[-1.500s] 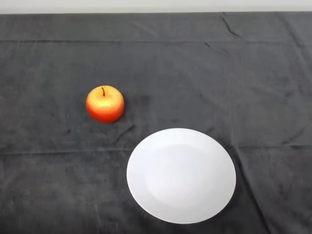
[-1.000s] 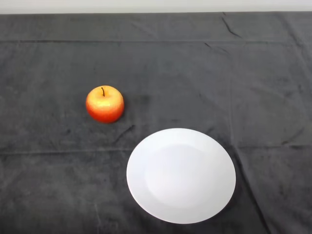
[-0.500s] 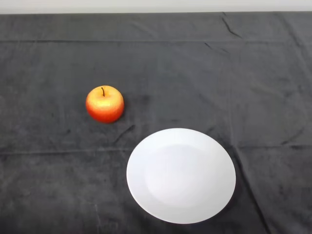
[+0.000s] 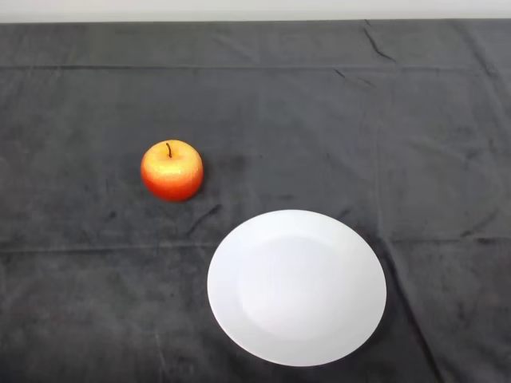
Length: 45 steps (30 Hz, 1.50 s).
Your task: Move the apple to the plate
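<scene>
A red and yellow apple (image 4: 172, 170) stands upright on the dark cloth, stem up, left of centre. A round white plate (image 4: 297, 287) lies flat nearer to me and to the right of the apple, with nothing on it. A strip of cloth separates the two.
The dark cloth (image 4: 335, 120) covers the whole table, with a few creases. The table's far edge (image 4: 255, 21) runs along the top of the view, a pale wall behind it.
</scene>
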{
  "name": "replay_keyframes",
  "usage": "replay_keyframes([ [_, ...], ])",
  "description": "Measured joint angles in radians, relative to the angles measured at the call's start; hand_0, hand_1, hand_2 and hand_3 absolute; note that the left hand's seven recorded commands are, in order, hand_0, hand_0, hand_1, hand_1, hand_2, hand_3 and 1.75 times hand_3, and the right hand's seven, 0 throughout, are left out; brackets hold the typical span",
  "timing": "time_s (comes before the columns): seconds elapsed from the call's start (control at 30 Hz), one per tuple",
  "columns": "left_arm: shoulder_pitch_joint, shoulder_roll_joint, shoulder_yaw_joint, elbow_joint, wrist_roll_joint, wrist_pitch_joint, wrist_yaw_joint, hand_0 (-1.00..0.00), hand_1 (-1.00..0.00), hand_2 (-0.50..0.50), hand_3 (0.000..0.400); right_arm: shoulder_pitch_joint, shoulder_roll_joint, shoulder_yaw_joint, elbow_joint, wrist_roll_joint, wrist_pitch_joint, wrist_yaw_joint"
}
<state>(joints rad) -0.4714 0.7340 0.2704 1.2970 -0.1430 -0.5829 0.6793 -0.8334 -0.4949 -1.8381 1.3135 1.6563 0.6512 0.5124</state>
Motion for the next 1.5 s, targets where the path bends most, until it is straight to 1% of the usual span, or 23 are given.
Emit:
replay_keyframes([
  [0.1,-0.026,-0.016,-0.024,-0.001,0.016,0.004,0.002,0.00,0.00,0.00,0.000,0.000,0.000,0.0000,0.000,0.0000,0.000,-0.0001],
  [0.27,-0.036,-0.043,-0.046,-0.030,0.048,0.004,-0.005,0.00,0.00,0.00,0.000,0.000,0.000,0.0000,0.000,0.0001,0.000,0.0000],
  [0.33,-0.054,-0.057,-0.060,-0.030,0.058,0.004,-0.011,0.00,0.00,0.00,0.000,0.000,0.000,0.0000,0.000,0.0000,0.000,0.0000],
  [0.6,-0.116,-0.097,-0.076,-0.035,0.088,0.004,-0.061,0.00,0.00,0.00,0.000,0.000,0.000,0.0000,0.000,-0.0001,0.000,-0.0002],
  [0.67,-0.119,-0.101,-0.097,-0.035,0.090,0.004,-0.071,0.00,0.00,0.00,0.000,0.000,0.000,0.0000,0.000,0.0001,0.000,0.0000],
  [0.8,-0.143,-0.135,-0.107,-0.036,0.111,0.004,-0.090,0.00,0.00,0.00,0.000,0.000,0.000,0.0000,0.000,-0.0002,0.000,-0.0002],
  [0.9,-0.145,-0.156,-0.118,-0.036,0.128,0.004,-0.103,0.00,0.00,0.00,0.000,0.000,0.000,0.0000,0.000,0.0000,0.000,-0.0001],
  [1.07,-0.153,-0.190,-0.148,-0.036,0.134,0.004,-0.131,0.00,0.00,0.00,0.000,0.000,0.000,0.0000,0.000,0.0000,0.000,-0.0002],
  [1.1,-0.157,-0.197,-0.151,-0.036,0.149,0.004,-0.133,0.00,0.00,0.00,0.000,0.000,0.000,0.0000,0.000,0.0000,0.000,-0.0001],
  [1.17,-0.171,-0.212,-0.165,-0.036,0.153,0.004,-0.138,0.00,0.00,0.00,0.000,0.000,0.000,0.0000,0.000,0.0000,0.000,0.0000],
  [1.27,-0.192,-0.229,-0.186,-0.036,0.174,0.003,-0.161,0.00,0.00,0.00,0.000,0.000,0.000,0.0000,0.000,-0.0001,0.000,-0.0002],
  [1.3,-0.200,-0.235,-0.189,-0.036,0.176,0.003,-0.166,0.00,0.00,0.00,0.000,0.001,-0.001,-0.0004,-0.001,0.0004,0.000,0.0012],
  [1.4,-0.224,-0.264,-0.220,-0.036,0.198,0.000,-0.174,0.00,0.00,0.00,0.000,0.001,-0.001,-0.0003,-0.001,-0.0002,0.000,0.0005],
  [1.5,-0.229,-0.291,-0.229,-0.036,0.217,-0.003,-0.193,0.00,0.00,0.00,0.000,0.001,-0.001,-0.0003,-0.001,0.0000,0.000,0.0005],
])
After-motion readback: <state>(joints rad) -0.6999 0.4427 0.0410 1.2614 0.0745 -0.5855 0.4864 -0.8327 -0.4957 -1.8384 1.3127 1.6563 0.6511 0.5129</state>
